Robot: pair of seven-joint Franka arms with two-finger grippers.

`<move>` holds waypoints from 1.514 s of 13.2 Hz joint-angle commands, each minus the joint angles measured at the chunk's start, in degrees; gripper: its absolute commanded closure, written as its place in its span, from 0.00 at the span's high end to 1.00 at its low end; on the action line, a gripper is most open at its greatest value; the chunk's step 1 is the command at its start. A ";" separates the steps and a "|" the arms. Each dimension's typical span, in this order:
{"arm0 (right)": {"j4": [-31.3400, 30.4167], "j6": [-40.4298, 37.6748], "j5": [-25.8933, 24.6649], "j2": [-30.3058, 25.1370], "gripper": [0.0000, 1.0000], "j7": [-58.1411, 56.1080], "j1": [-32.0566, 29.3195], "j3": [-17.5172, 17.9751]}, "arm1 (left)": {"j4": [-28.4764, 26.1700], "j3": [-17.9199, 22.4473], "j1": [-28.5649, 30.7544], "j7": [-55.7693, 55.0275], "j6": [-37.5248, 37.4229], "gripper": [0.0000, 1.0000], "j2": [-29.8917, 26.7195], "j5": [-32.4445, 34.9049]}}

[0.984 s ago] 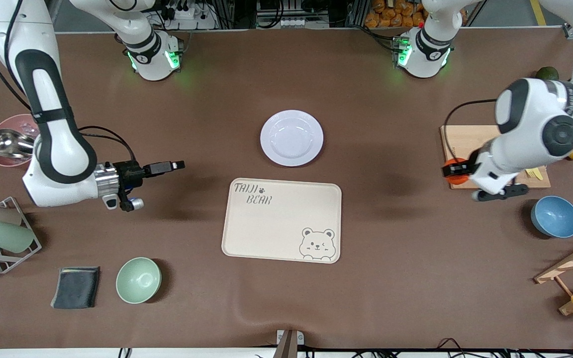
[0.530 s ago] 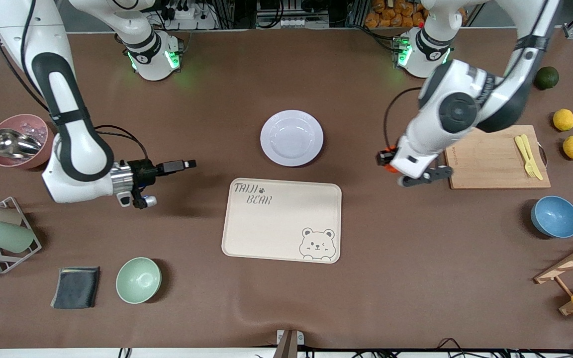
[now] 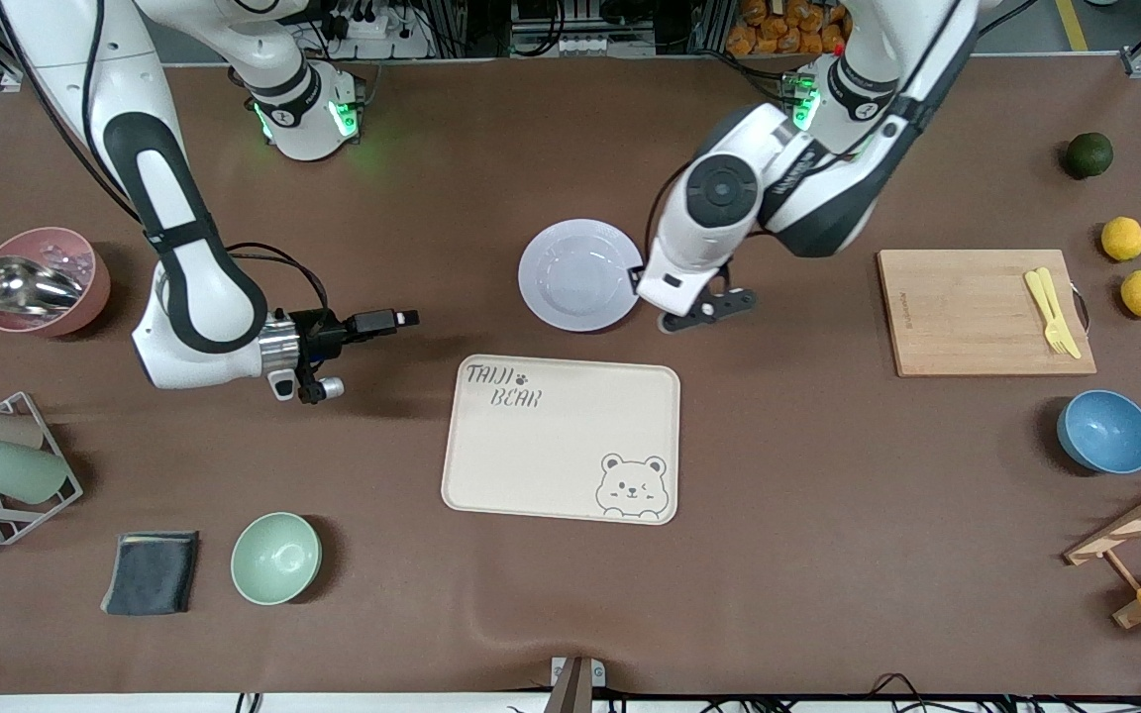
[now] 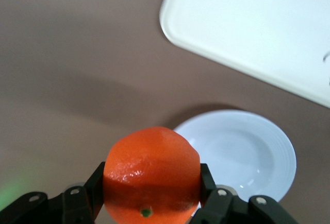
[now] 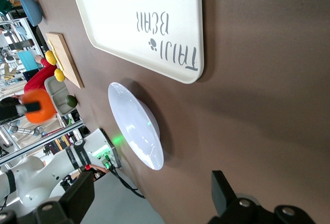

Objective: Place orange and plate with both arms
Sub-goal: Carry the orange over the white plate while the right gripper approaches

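Note:
The white plate (image 3: 580, 274) lies at mid-table, farther from the front camera than the bear tray. My left gripper (image 3: 639, 281) hangs over the plate's rim on the side toward the left arm's end. It is shut on the orange (image 4: 151, 175), which the left wrist view shows clamped between both fingers above the table, next to the plate (image 4: 242, 154). The wrist hides the orange in the front view. My right gripper (image 3: 402, 319) is open and empty, well above bare table toward the right arm's end, its jaws pointing toward the plate (image 5: 136, 126). The right wrist view shows the held orange (image 5: 37, 105) far off.
The cream bear tray (image 3: 561, 438) lies just nearer the camera than the plate. A wooden board (image 3: 967, 312) with yellow cutlery, a blue bowl (image 3: 1105, 431), two lemons and a dark green fruit (image 3: 1089, 154) sit toward the left arm's end. A green bowl (image 3: 275, 558), cloth, cup rack and pink bowl sit toward the right arm's end.
My left arm has swung from the wooden board across to the plate's rim, carrying the orange. My right gripper has crept toward the middle of the table, still open.

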 commanded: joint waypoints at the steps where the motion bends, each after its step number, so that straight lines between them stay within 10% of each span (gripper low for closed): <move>1: -2.01 2.61 1.92 -1.51 1.00 -1.28 1.71 -0.39 | 1.18 0.55 -6.39 -9.28 3.76 0.14 4.37 0.33; 15: -4.64 10.35 4.99 -1.60 1.00 -1.54 8.65 -0.30 | 3.29 2.04 -14.14 -21.00 13.53 0.26 18.09 10.08; 17: -5.17 10.96 7.61 -1.43 0.99 -1.54 9.36 -0.30 | 3.64 2.66 -14.93 -21.00 13.62 0.48 18.45 10.70; 18: -5.26 11.14 8.33 -1.42 0.99 -1.63 10.41 -0.38 | 4.25 3.27 -14.93 -20.91 13.53 0.85 18.54 10.79; 20: -5.26 12.28 8.51 -1.42 0.99 -1.54 10.94 -0.30 | 4.35 3.71 -14.50 -20.30 13.36 1.00 17.49 10.88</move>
